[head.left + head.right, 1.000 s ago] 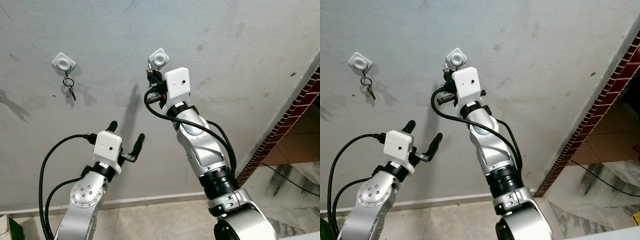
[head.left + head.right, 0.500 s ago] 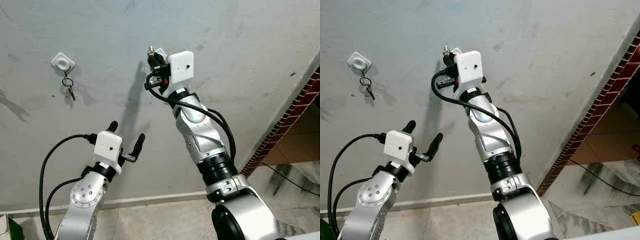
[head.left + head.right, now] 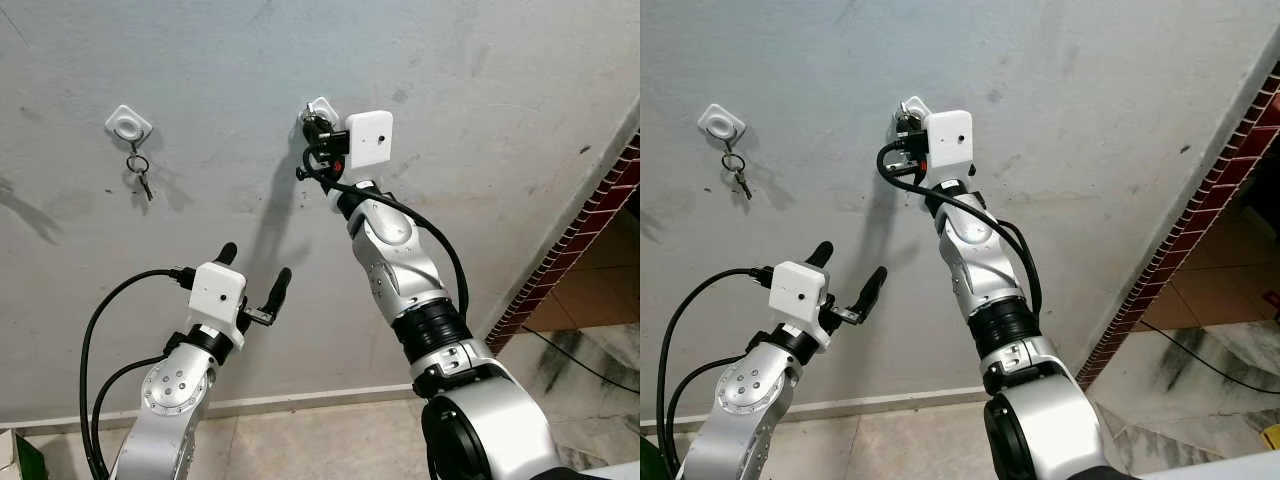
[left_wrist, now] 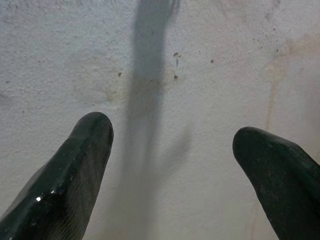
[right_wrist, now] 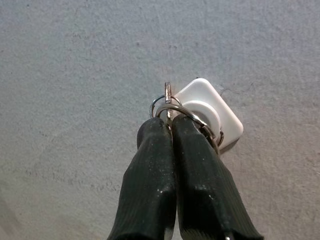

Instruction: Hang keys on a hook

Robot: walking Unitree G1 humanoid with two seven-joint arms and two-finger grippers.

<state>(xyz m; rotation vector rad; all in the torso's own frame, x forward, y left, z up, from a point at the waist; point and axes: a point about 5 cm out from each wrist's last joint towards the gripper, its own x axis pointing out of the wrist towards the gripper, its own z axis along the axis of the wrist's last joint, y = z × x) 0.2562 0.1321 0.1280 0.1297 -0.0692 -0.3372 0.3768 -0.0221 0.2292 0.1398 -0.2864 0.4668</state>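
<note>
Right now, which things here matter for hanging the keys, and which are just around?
In the job:
- right gripper, shut on the key ring
- white hook, right behind the ring

Just around:
- left gripper, open, held off the wall
- other hook, with keys already hanging from it
- brick edging

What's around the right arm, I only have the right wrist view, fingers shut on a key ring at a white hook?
Observer: A second white hook sits on the wall toward the robot's left, already holding keys.
Operator: And the left gripper?
Observer: The left gripper is raised below both hooks, fingers open, empty.
Operator: Anything near the right arm?
Observer: A red brick edge runs diagonally on the robot's right, apart from the right gripper at its hook.
</note>
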